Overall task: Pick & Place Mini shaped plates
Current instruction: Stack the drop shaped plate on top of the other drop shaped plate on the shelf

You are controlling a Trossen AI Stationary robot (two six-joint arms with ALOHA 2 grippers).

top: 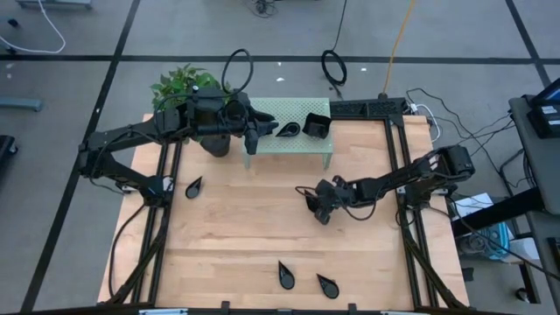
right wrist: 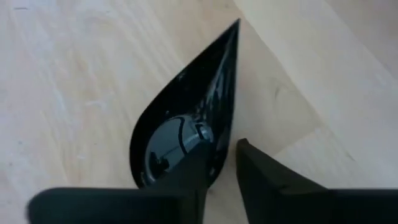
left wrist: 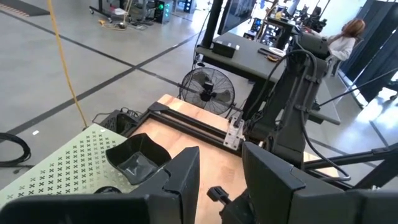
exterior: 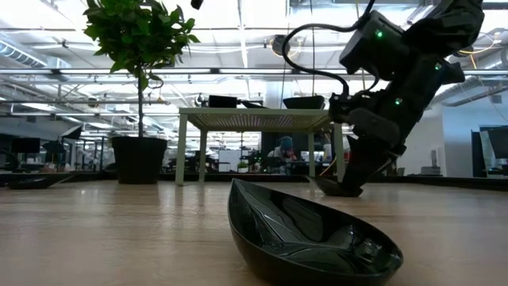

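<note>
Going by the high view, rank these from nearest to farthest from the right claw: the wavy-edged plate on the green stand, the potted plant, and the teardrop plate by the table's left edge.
From the right claw, mid-table:
1. Wavy-edged plate, on the green stand at the back.
2. Teardrop plate, near the left edge.
3. Potted plant, back-left corner.

The high view looks straight down on the whole tabletop [top: 262,236]; the low view looks level across it; both share the green perforated stand [top: 293,131]; wrist views sit close.
</note>
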